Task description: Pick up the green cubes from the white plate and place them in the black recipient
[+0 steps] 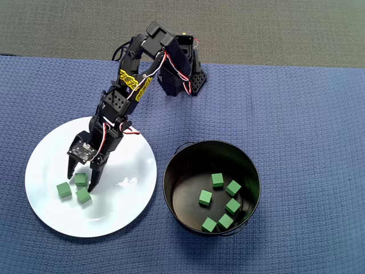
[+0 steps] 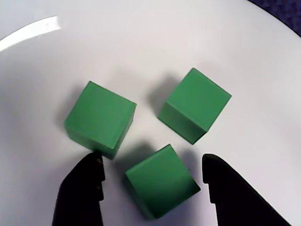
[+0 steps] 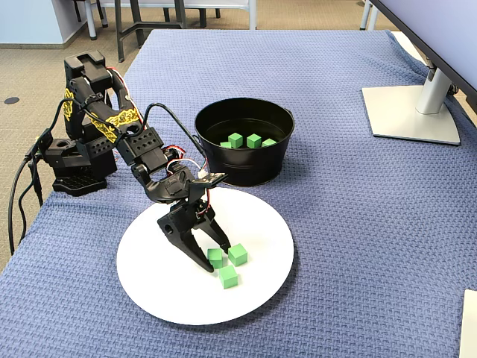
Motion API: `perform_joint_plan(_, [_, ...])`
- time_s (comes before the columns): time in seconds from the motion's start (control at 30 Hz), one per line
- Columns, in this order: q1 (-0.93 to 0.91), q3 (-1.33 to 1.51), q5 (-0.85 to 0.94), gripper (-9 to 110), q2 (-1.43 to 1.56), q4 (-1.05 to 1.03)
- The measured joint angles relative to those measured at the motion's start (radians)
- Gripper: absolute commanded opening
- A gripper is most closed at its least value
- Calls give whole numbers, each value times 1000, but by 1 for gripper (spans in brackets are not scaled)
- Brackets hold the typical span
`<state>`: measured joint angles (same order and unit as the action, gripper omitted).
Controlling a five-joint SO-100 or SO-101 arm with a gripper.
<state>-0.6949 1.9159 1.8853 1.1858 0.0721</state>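
Three small matte green cubes [image 2: 160,187] clustered close together on the large round glossy white plate [image 1: 122,208], none stacked. Down over them, the black two-finger tool [image 2: 153,172], partly open and gripping nothing, fingertips [image 2: 87,172] straddling the nearest cube in the wrist view, one tip just beside a second cube's corner. Seen from above, the same three [image 1: 80,187] sitting left of centre on the plate, tool [image 1: 81,177] angled down onto the topmost one. Farther along the blue woven tabletop [image 3: 335,216], just beside the plate, the round black bucket-like recipient [image 1: 171,180], upright, thin wire handle down. Inside, six more green cubes [image 1: 217,180] scattered on the shiny dark floor.
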Motion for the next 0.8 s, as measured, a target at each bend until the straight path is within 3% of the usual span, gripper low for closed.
perform_joint_plan(0.4, [0, 15, -17, 6, -3, 18])
perform_joint_plan(0.8, [-8, 94, -17, 12, 44, 46])
